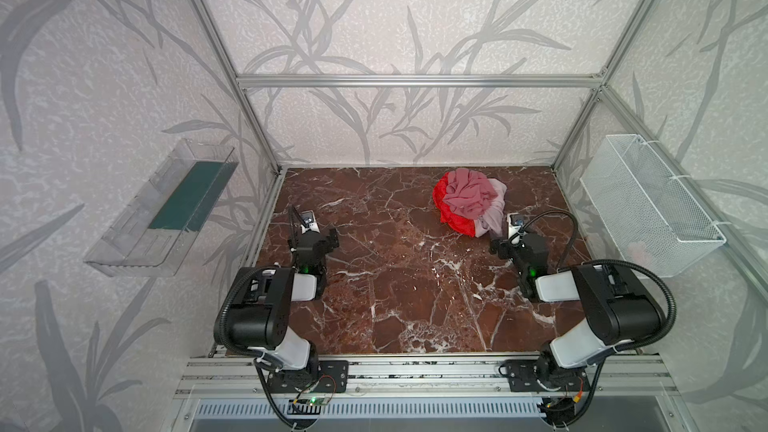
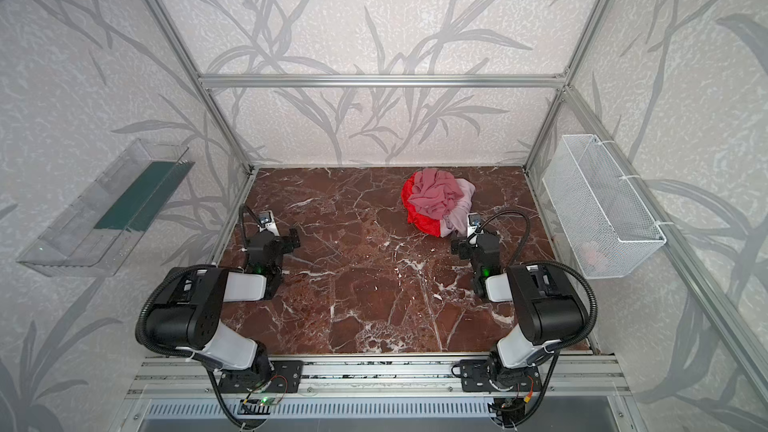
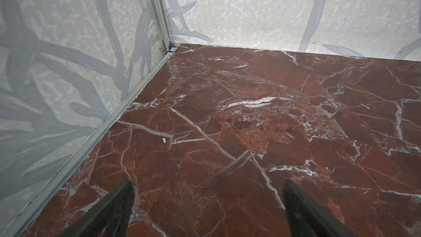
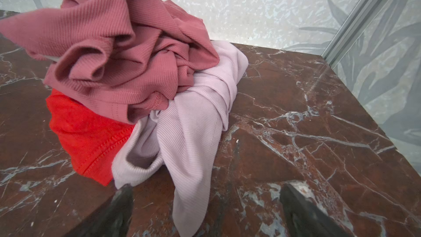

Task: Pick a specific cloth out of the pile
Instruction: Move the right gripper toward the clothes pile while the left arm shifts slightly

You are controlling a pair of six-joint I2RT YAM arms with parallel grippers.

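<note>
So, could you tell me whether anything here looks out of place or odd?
Nothing stands out: the pile sits crumpled on the table, with the red cloth partly buried at its bottom.

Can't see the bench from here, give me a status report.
Left gripper open, right gripper open, nothing held. Red cloth untouched, low in pile. Rose-pink cloth lies over it.

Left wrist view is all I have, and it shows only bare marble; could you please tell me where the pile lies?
Observer: The pile sits at the back right of the table, just ahead of the right gripper.
Operator: Is the target exposed?
Observer: Partly; the red cloth lies at the bottom, under the dusty rose cloth.
Operator: Is that gripper holding anything?
Observer: No, it is open and empty, beside the pale pink cloth.
</note>
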